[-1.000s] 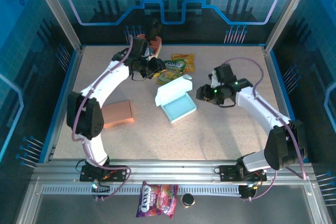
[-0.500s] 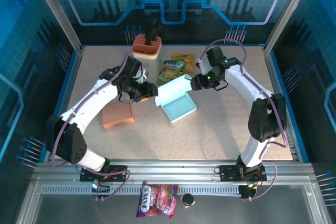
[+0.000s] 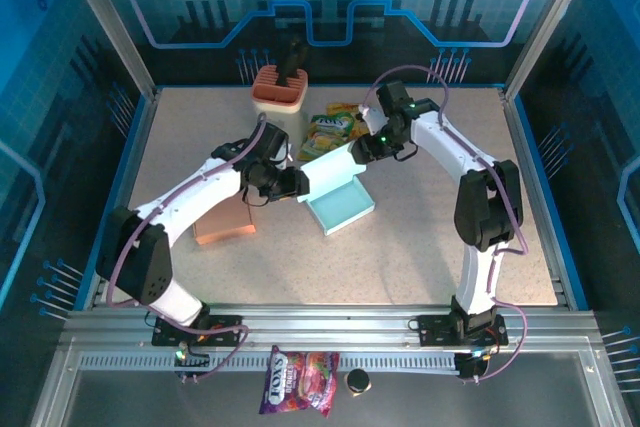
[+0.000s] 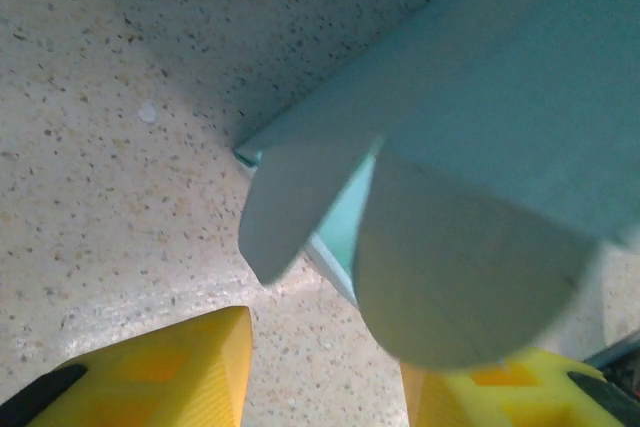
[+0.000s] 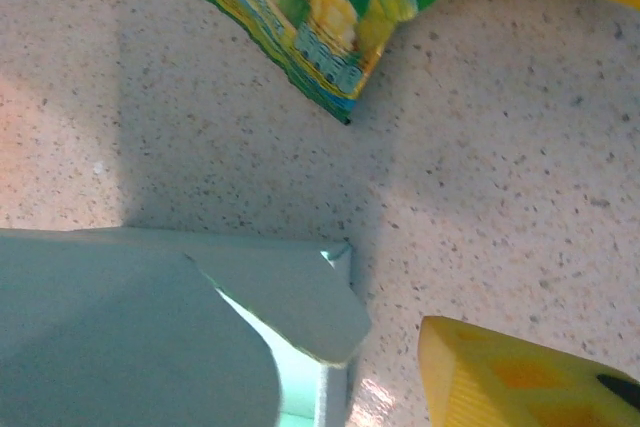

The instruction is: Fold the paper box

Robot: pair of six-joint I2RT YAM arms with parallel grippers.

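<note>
Left fingers: the yellow pads of the left gripper are spread apart and hold nothing, with the rounded end flaps between them.
Right fingers: one yellow pad of the right gripper sits beside the lid's corner flap; I cannot tell its grip.
Box: the pale teal paper box is mid-table, its lid raised between the grippers.
Technique: probably tuck both end flaps inward evenly, then lower the lid so they slip inside the tray walls.

Pale teal paper box; speckled beige table.
</note>
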